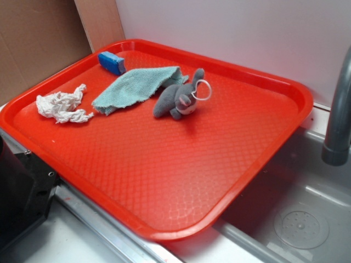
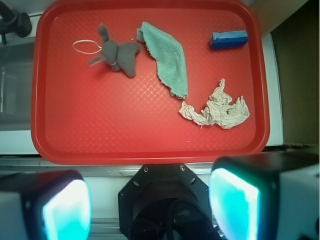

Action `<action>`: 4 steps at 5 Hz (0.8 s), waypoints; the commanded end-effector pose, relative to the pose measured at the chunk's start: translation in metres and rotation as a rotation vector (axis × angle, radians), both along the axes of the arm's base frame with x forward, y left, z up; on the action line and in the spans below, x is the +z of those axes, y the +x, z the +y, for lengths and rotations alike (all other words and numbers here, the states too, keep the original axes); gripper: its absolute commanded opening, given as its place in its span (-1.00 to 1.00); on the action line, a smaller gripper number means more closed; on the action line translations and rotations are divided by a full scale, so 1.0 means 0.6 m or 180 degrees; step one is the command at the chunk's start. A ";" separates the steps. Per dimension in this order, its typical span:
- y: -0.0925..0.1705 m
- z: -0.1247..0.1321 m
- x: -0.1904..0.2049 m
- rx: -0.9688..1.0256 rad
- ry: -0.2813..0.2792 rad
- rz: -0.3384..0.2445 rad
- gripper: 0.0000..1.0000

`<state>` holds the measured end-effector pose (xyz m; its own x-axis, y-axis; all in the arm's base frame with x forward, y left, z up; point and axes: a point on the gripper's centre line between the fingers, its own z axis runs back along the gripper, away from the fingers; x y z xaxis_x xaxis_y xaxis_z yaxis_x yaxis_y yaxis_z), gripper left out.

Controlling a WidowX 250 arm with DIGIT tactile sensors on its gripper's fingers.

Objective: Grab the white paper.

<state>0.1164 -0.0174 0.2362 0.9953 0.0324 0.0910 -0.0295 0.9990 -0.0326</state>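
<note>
The white paper is a crumpled wad with a twisted tail, lying at the left side of the red tray. In the wrist view the white paper lies at the tray's right, near its close rim. My gripper is open and empty, high above the tray's near edge, its two pads wide apart at the bottom of the wrist view. The gripper does not show in the exterior view.
A flat teal cloth lies right of the paper, a grey plush toy with a white loop beyond it. A blue block sits at the tray's far corner. A sink and grey tap stand right. The black robot base is below.
</note>
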 end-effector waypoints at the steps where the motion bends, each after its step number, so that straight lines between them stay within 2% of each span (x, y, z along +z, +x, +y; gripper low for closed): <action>1: 0.000 0.000 0.000 0.0000 0.0000 0.0000 1.00; 2: -0.004 0.023 -0.009 0.0191 -0.0072 -0.0115 1.00; 3: 0.002 0.050 -0.036 0.0405 -0.0053 -0.0202 1.00; 4: 0.005 0.088 -0.073 0.0540 -0.0106 -0.0300 1.00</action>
